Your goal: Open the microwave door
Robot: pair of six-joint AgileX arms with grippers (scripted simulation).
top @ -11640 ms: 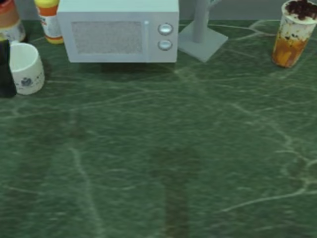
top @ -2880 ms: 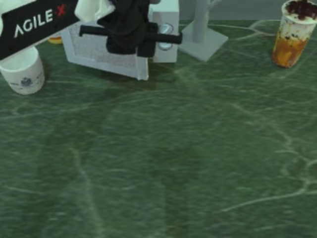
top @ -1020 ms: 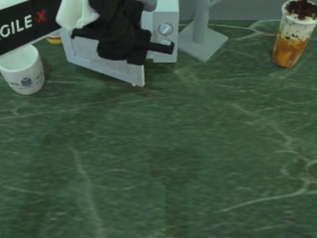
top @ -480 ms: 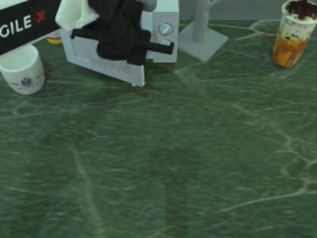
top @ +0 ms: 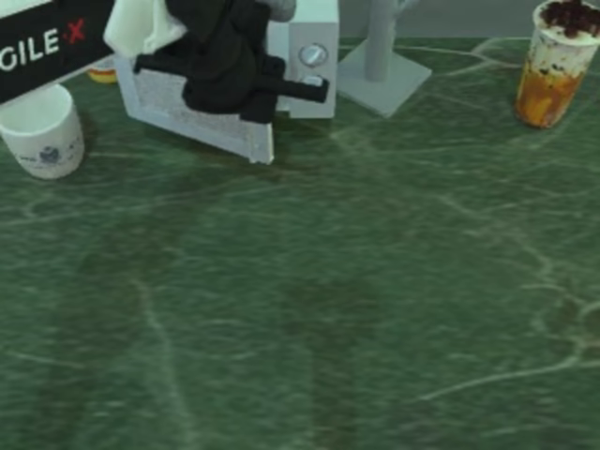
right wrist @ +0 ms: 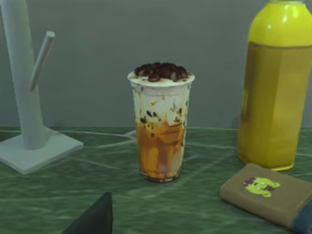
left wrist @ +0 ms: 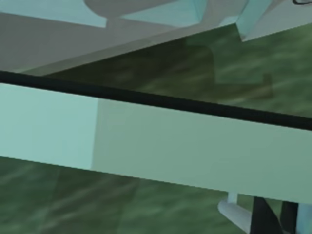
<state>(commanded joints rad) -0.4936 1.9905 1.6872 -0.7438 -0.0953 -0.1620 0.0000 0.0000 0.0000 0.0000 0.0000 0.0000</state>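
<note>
- Since the earliest top view, the microwave door (top: 202, 117) has swung out from flush to a partly open angle, hinged at its left, free edge toward the table's front; over the last second it has barely shifted.
- Table (top: 375, 309): one, dark green marble-pattern top, bearing all items.
- Left arm (top: 42, 47): one, black with white lettering, reaching in from the top view's upper left.
- Microwave (top: 314, 23): one, pale grey-white box at the table's rear, left of centre; two round knobs on its front panel, the upper knob (top: 312, 54) clear, the lower one partly behind the gripper.
- Left gripper (top: 246, 86): black, directly over the door's upper edge; whether its fingers clasp the door or stand apart cannot be told.
- Left wrist view only: a pale door edge (left wrist: 195, 146) close up, crossing the whole picture, green table beyond it.
- White stand (top: 382, 67): one, square base with upright post, just right of the microwave; also in the right wrist view (right wrist: 29, 122).
- Yellow bottle (right wrist: 275, 87): one, right wrist view only.
- Drink cup (top: 555, 61): one, layered orange with dark topping, rear right; also in the right wrist view (right wrist: 161, 122).
- White mug (top: 42, 131): one, blue motif, left of the door.
- Brown pouch (right wrist: 265, 195): one, beside the yellow bottle, right wrist view only.
- Orange-labelled bottle (top: 101, 73): one, mostly hidden behind the arm.
- Right gripper: outside the top view.
</note>
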